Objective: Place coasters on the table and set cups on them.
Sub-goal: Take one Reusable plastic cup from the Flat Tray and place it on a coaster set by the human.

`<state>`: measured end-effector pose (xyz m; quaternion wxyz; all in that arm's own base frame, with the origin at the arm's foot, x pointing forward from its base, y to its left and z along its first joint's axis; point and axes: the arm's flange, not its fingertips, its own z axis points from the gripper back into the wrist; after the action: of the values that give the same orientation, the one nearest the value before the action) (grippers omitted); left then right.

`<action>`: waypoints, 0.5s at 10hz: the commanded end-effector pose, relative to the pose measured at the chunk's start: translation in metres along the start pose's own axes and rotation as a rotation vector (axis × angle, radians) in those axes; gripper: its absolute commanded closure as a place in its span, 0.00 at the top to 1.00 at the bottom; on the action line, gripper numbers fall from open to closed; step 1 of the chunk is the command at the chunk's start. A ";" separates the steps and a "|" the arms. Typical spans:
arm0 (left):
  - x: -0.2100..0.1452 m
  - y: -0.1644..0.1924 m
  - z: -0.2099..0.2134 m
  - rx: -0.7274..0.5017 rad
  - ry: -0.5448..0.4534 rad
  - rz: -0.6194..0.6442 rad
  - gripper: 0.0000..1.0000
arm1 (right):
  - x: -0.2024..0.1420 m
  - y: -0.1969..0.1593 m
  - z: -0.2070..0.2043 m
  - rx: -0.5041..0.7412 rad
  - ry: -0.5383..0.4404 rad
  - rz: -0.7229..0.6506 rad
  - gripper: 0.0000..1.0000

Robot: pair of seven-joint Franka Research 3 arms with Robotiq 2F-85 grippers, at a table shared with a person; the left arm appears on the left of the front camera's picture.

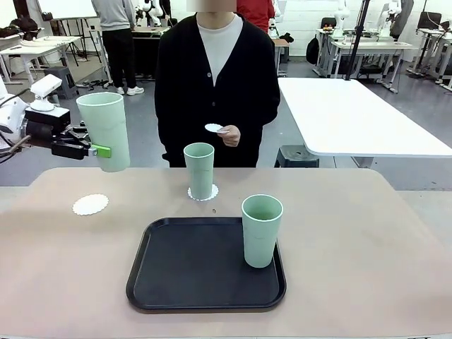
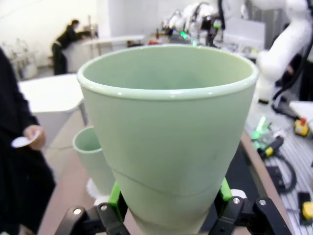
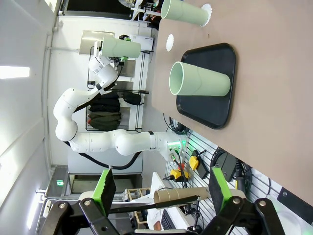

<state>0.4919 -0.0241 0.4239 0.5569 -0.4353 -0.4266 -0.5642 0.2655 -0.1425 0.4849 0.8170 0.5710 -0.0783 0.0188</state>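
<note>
Inside a robotics lab: I work at a tan table (image 1: 395,233) in an open hall with a grey floor (image 1: 417,106). A white work table (image 1: 353,116) stands just beyond it on the right, with more lined up at the far end. My white left arm (image 3: 93,139) rises from its mount, and black cables (image 2: 286,171) trail beside the table. In the distance a person (image 2: 66,41) leans over a bench, while another (image 1: 116,35) stands far left among the tables.
</note>
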 end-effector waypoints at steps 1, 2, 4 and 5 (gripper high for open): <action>-0.019 0.039 0.048 -0.023 -0.015 -0.067 0.83 | 0.000 0.000 0.000 0.010 0.001 0.007 1.00; -0.032 0.053 0.071 0.005 -0.025 -0.068 0.83 | 0.000 0.000 0.000 0.010 0.001 0.007 1.00; -0.061 0.063 0.103 0.069 -0.070 -0.020 0.83 | 0.000 0.000 0.000 0.010 0.001 0.007 1.00; -0.074 0.068 0.112 0.077 -0.088 0.007 0.83 | 0.000 0.000 0.000 0.010 0.001 0.007 1.00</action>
<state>0.5524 0.1042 0.3799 0.5659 -0.4244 -0.4574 -0.5390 0.2654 -0.1427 0.4849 0.8169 0.5711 -0.0786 0.0185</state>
